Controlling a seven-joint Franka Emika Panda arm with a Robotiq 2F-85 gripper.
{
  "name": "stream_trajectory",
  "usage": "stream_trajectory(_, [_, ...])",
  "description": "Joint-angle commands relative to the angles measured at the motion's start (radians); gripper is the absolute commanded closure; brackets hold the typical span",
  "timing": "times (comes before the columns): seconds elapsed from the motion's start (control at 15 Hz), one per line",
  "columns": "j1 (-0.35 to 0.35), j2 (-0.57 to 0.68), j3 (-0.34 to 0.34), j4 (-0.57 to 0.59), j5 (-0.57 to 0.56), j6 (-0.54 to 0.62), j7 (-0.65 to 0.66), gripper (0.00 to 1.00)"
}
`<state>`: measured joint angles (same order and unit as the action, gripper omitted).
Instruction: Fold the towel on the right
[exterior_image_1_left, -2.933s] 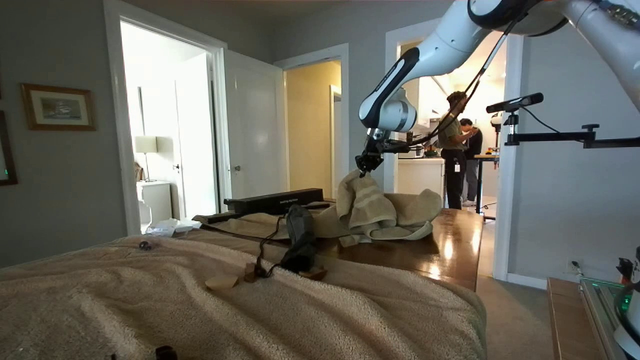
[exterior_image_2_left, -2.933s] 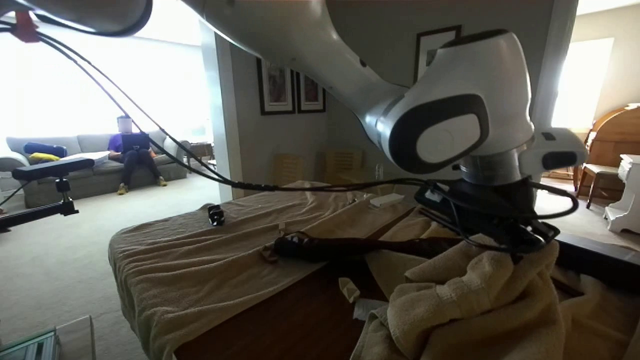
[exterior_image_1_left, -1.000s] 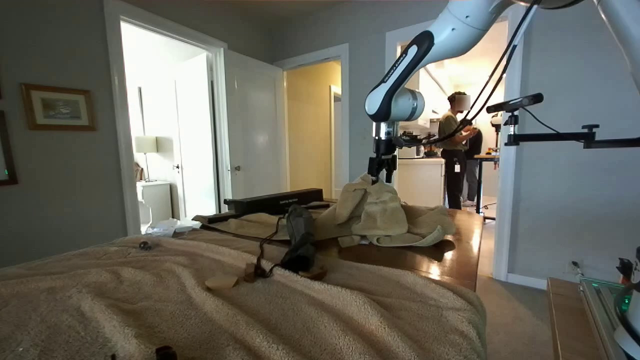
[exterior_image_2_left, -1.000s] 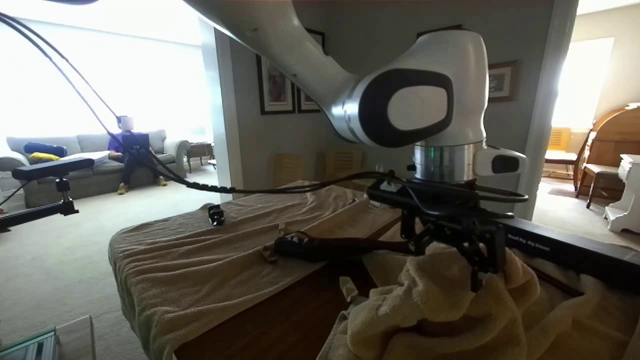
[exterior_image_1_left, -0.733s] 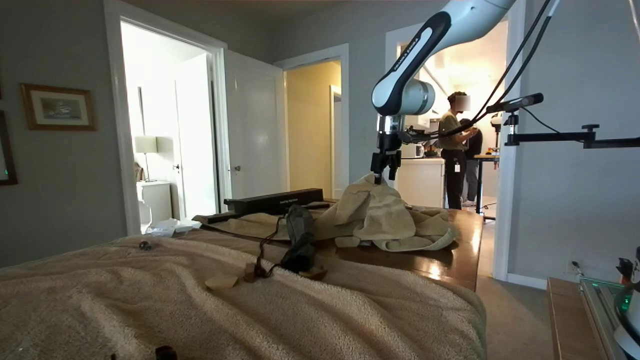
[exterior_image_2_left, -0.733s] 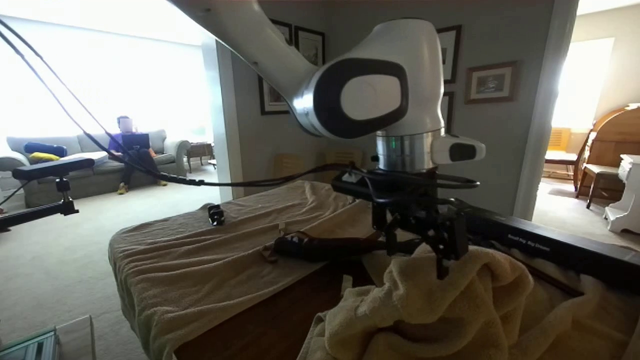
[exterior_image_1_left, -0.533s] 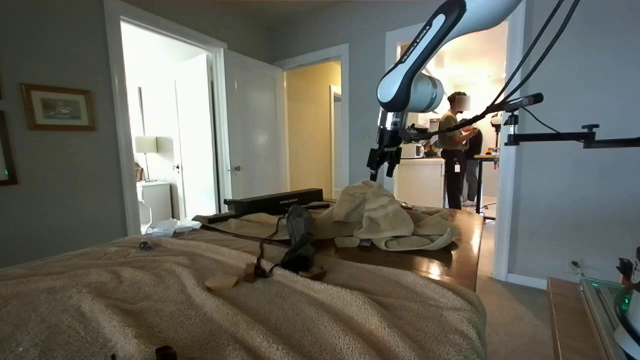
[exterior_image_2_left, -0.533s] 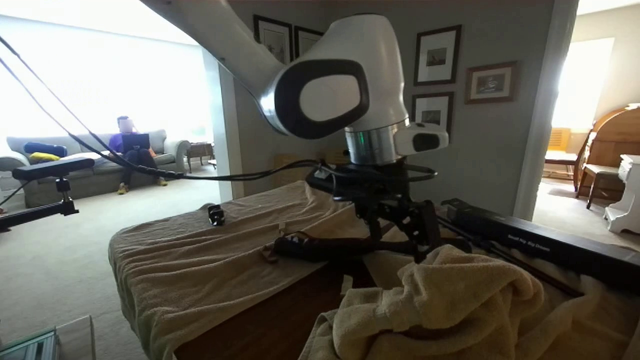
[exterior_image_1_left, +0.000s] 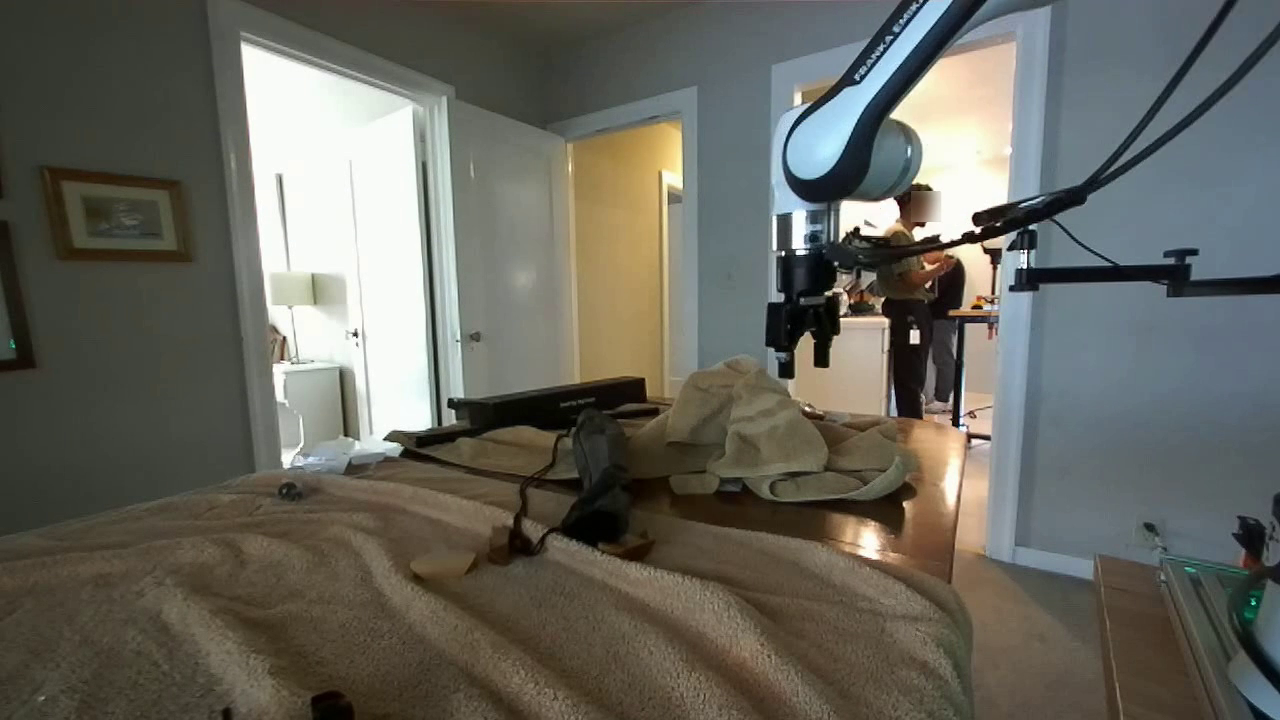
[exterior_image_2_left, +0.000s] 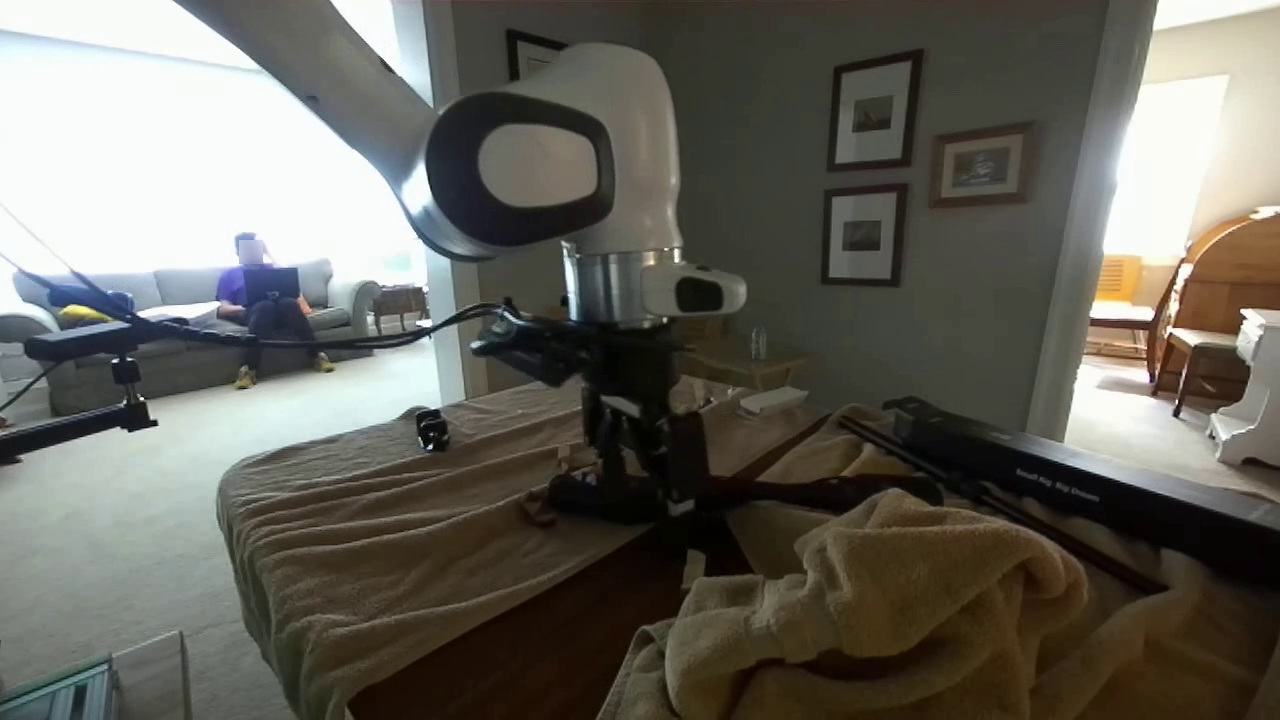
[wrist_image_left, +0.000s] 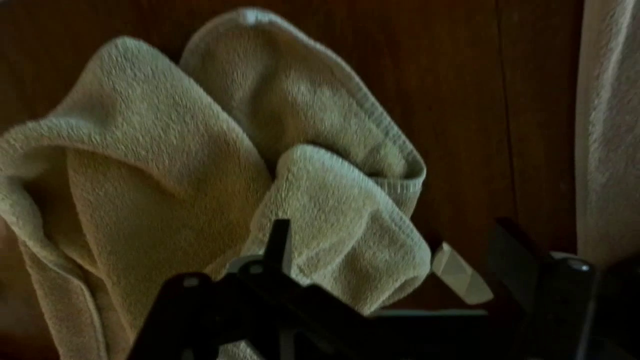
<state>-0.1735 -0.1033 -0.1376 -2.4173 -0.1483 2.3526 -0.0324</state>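
A beige towel (wrist_image_left: 210, 180) lies in loose folds on the wooden tabletop (wrist_image_left: 460, 125); the jaws stand wide apart, clear of it.

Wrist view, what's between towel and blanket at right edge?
In the wrist view: dark wood tabletop, with a small pale scrap by the towel. The gripper hides part of that stretch's lower end.

Wrist view downward, near the towel (wrist_image_left: 210, 175)
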Motion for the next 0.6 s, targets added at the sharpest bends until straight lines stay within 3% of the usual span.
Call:
stream_trajectory(0.0, [0.011, -0.218, 0.046, -0.128, -0.117, -0.167, 0.134, 0.0])
stream_trajectory(0.2, [0.025, -0.366, 0.101, -0.211, -0.119, -0.224, 0.192, 0.0])
stream_trajectory(0.27, [0.017, -0.231, 0.074, -0.122, -0.09, -0.2, 0.138, 0.0])
stream_trajectory(0.53, [0.023, -0.34, 0.102, -0.191, -0.089, -0.217, 0.164, 0.0])
